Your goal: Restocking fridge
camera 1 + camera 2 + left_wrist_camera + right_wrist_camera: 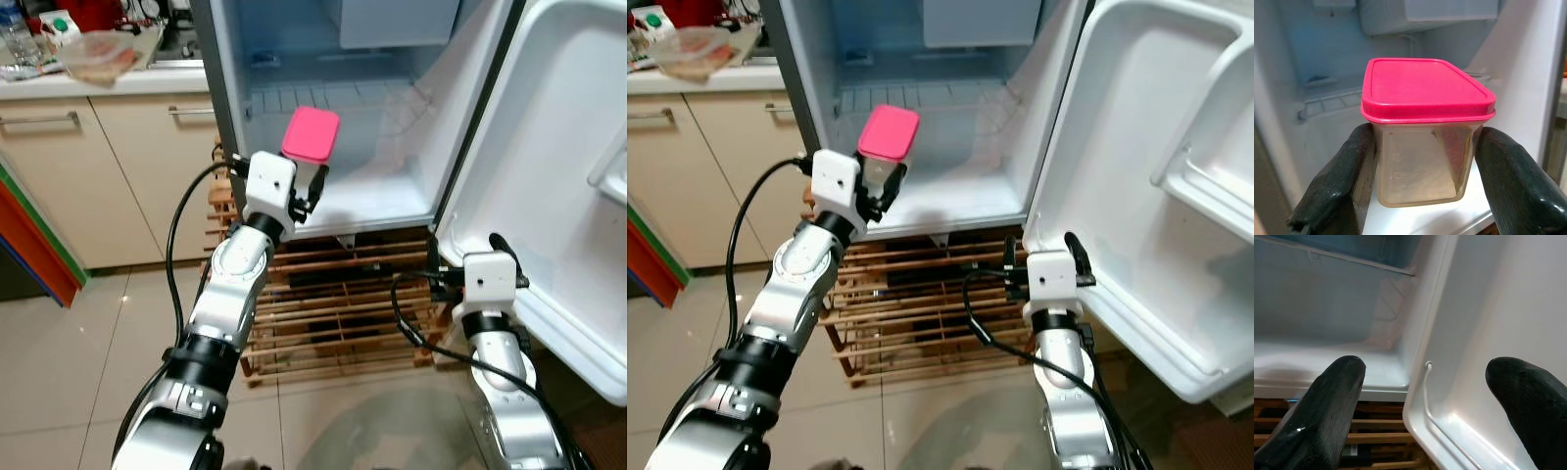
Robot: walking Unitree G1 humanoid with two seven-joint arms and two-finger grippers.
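Mid-delivery step: carrying a clear plastic container with a pink lid [311, 135] toward the open fridge [333, 108]. Left hand [1420, 161] clamped on the container, one black finger [1339, 181] pressed to each side wall below the lid rim, lid level, container upright and seemingly holding a little pale content at the bottom. Held in the air just in front of the fridge mouth, above the white floor of the compartment [377, 201], not yet resting on anything. Wire shelf [323, 96] further in and higher, bare as far as can be seen

Right hand [1425, 401] spread wide, gripping nothing, poised just beside the lower inner corner of the fridge door [1136, 196], apparently keeping the door swung out. Wooden slatted rack [333, 304] under the fridge; worktop [108, 78] with a food tub off to the robot's left

Next move, by judgement: reaching forward past the front lip, lowering until the base sits flat on the compartment floor or the shelf, then releasing and drawing straight back. Calls for keeping the container level and clearing the lip and the door edge on the right
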